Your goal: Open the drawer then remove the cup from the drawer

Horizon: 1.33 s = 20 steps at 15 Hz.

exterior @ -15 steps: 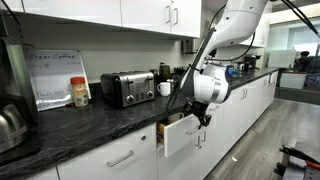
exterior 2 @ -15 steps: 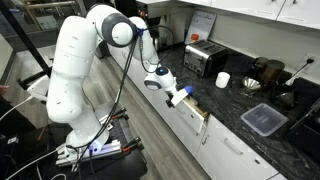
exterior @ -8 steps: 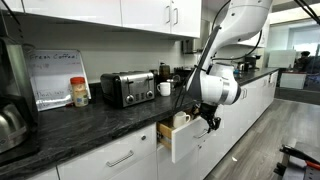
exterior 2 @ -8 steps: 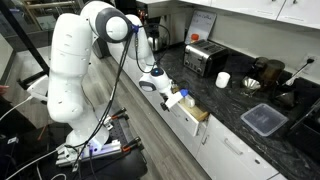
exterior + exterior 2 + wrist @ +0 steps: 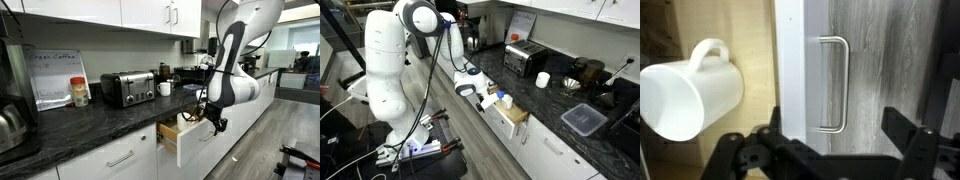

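Hanging over the open drawer (image 5: 790, 60), the gripper (image 5: 820, 138) has its two blocky matte black fingers (image 5: 908, 135) spread wide apart, and the drawer's front panel is between them. In the wrist view the drawer's flat white front runs as a narrow smooth strip up the middle. A slim, rounded silver bar handle (image 5: 836, 85) stands out from the front. Past it lies a grey wood-grain floor (image 5: 890, 50).

On the near side of the strip is the drawer's pale, light wooden inside. The cup (image 5: 690, 95) is there, a smooth, glossy white ceramic cylinder seen side-on, with its curved loop handle towards the top of the picture. It sits just beside the front panel and well apart from both fingers.

In an exterior view the rounded white arm (image 5: 235, 60) bends down from above to the drawer, which juts out from a row of flat white cabinets. Above them runs a dark, speckled countertop (image 5: 90, 115). On it stand a boxy chrome toaster (image 5: 127, 88), a second small white mug (image 5: 165, 88) and a yellow-filled jar (image 5: 79, 92) with a red lid.
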Each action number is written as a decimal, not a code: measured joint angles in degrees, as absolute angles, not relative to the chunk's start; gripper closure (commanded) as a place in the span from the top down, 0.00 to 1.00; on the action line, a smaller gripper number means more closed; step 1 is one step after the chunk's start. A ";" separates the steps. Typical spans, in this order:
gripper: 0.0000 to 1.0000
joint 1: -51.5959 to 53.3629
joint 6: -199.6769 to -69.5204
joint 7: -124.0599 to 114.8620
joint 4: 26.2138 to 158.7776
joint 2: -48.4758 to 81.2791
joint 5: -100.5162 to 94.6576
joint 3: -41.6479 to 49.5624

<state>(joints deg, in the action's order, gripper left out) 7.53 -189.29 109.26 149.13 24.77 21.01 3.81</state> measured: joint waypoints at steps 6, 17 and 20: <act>1.00 7.95 -182.32 91.66 153.15 19.72 2.15 7.04; 1.00 -10.40 -163.72 91.49 154.79 13.02 3.60 -12.08; 1.00 -11.63 -163.27 96.32 154.35 12.77 8.03 -13.24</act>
